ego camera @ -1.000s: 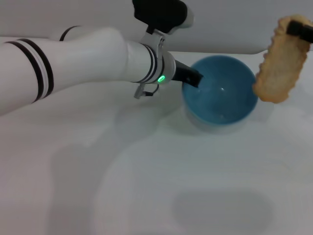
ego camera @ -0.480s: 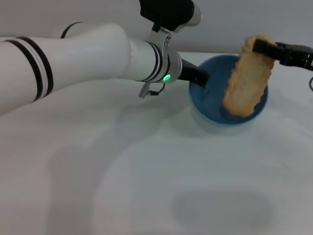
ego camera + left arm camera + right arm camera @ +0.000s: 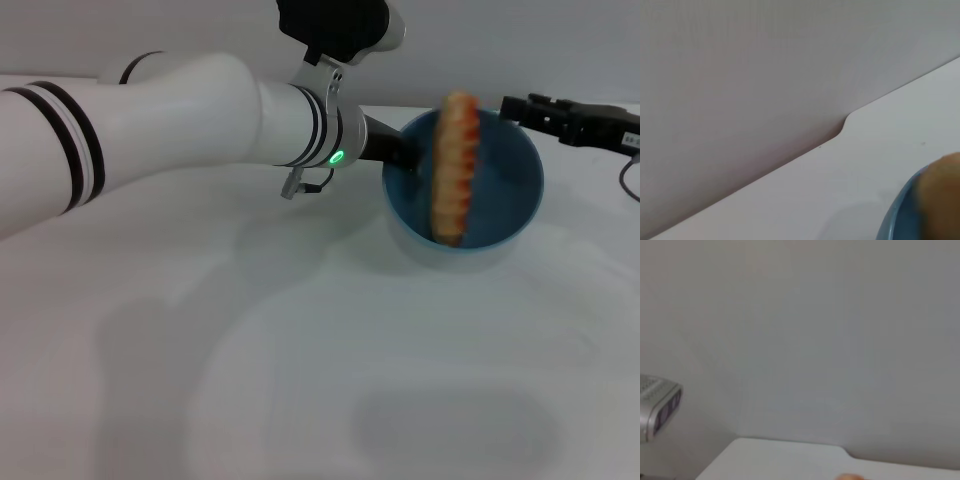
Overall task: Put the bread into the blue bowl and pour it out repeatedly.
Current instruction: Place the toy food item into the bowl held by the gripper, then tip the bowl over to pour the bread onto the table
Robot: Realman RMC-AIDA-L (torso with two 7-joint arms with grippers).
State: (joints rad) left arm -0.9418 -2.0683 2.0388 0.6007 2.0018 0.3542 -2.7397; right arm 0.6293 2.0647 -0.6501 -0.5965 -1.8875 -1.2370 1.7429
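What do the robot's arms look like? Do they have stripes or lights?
The left arm is fat, white and glossy, with two black stripes near its shoulder end, thin black rings and a small green light at the wrist, and a black camera block on top. Its left gripper is black. The right gripper is slim and black, with a thin cable.

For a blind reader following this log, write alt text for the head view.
A ridged orange-and-cream toy bread loaf stands on end inside a glossy light-blue bowl on a white table. The left gripper holds the bowl's rim; the right gripper is apart from the loaf.
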